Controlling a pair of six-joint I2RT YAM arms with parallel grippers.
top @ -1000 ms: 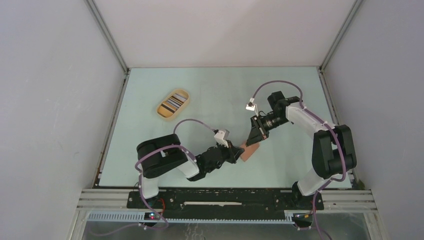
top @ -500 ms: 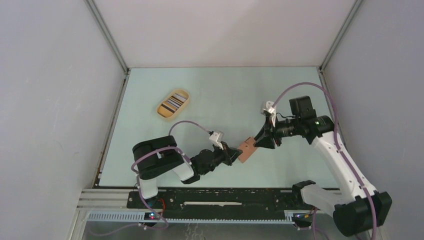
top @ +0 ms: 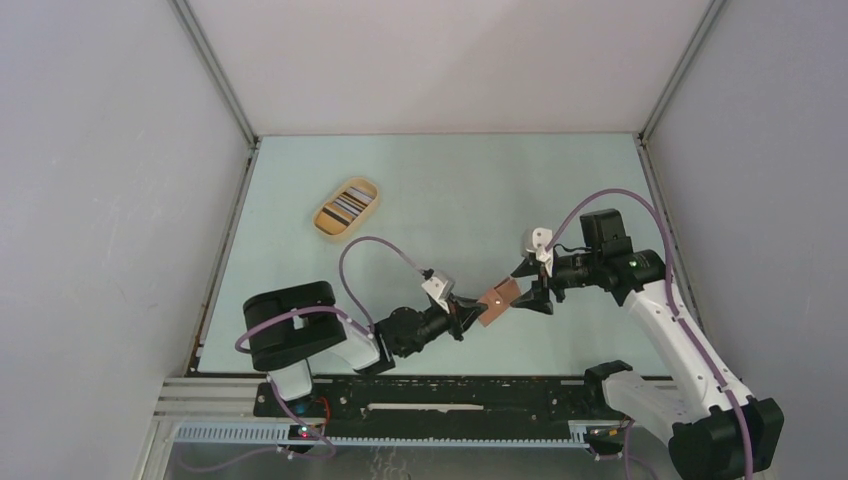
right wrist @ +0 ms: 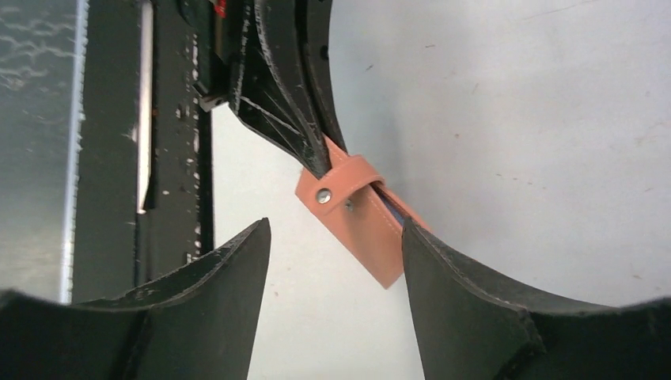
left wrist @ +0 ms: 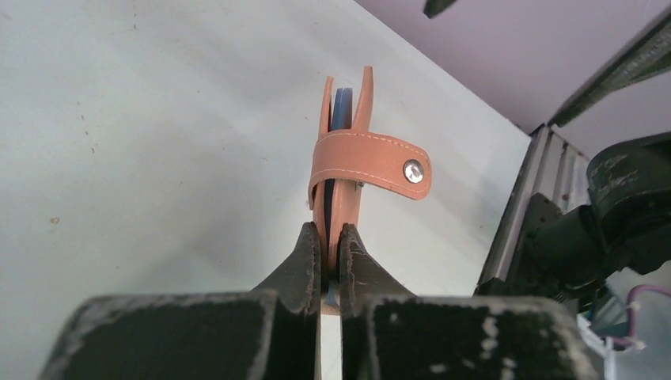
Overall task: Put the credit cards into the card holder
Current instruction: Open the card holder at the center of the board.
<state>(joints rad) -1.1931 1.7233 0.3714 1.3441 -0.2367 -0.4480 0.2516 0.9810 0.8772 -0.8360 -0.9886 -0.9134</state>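
My left gripper (left wrist: 331,237) is shut on the lower edge of the reddish-brown card holder (left wrist: 348,158) and holds it up on edge above the table. Its snap strap (left wrist: 372,162) wraps round the body. A blue card edge (left wrist: 342,107) shows between the two leaves. In the top view the card holder (top: 497,298) hangs between both grippers, with the left gripper (top: 475,310) on its near-left side. My right gripper (top: 530,292) is open just right of it. In the right wrist view the card holder (right wrist: 368,222) lies beyond the parted right gripper (right wrist: 336,224), untouched. More credit cards (top: 348,205) lie in the tray.
An oval tan tray (top: 322,222) sits at the back left of the pale green table. Grey walls stand on three sides. A black rail (top: 450,400) with the arm bases runs along the near edge.
The right gripper has opened and let go of the card holder, drawing back a little to the right. The left arm has stayed shut on it and raised it a little.
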